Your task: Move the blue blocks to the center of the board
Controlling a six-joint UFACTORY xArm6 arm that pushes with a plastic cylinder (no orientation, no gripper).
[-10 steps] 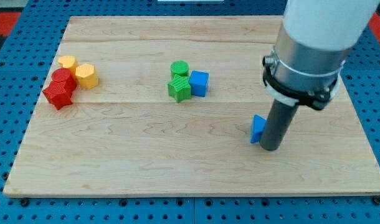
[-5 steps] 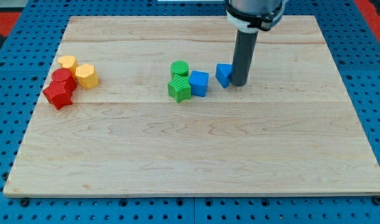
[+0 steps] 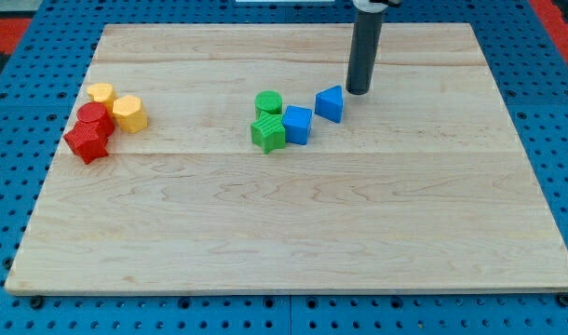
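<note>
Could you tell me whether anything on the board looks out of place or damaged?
Nothing stands out. The blue triangular block sits just apart from the blue cube near the centre, with my tip at its upper right.

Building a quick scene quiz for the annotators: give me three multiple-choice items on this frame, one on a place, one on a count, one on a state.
1. Where is my tip relative to the blue wedge block?
A. On the wedge's upper right
B. At the view's bottom left corner
C. Between the red blocks

2. How many blue blocks are on the board?
A. One
B. Two
C. Four

3. How do the blue cube and the green star block stand?
A. Stacked
B. Far apart
C. Side by side, touching

Answers: 1 A, the rod ends just up and right of the wedge. 2 B, only the cube and the wedge are blue. 3 C, the cube sits against the green block's right side.
</note>
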